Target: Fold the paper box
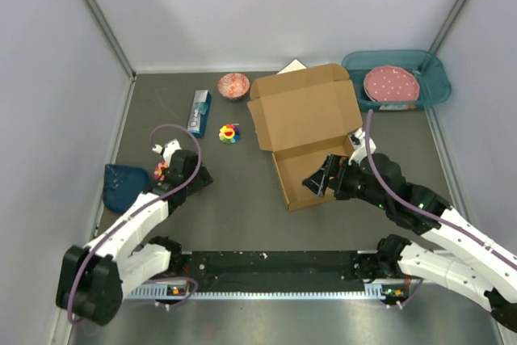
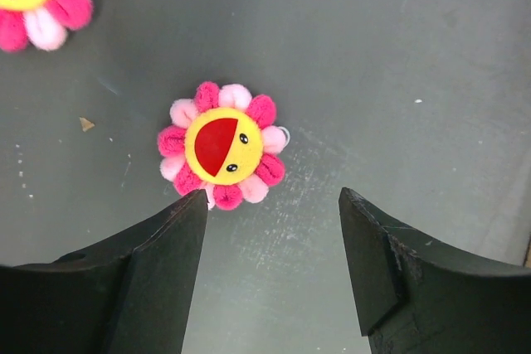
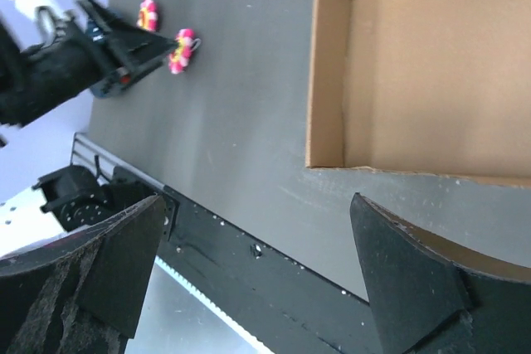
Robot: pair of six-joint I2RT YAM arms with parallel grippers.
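Note:
The paper box is brown cardboard lying at the table's middle, its lid flat open behind the shallow tray. In the right wrist view the tray shows its inside and a standing side wall. My right gripper is open high above the tray's near end, and in its own view nothing sits between the fingers. My left gripper is far to the left of the box, open over bare table, with a pink flower toy at its left fingertip.
A teal bin holding a pink plate stands back right. A red bowl, a blue tube and a rainbow flower toy lie left of the box. A dark blue cloth lies far left. White paper peeks from behind the lid.

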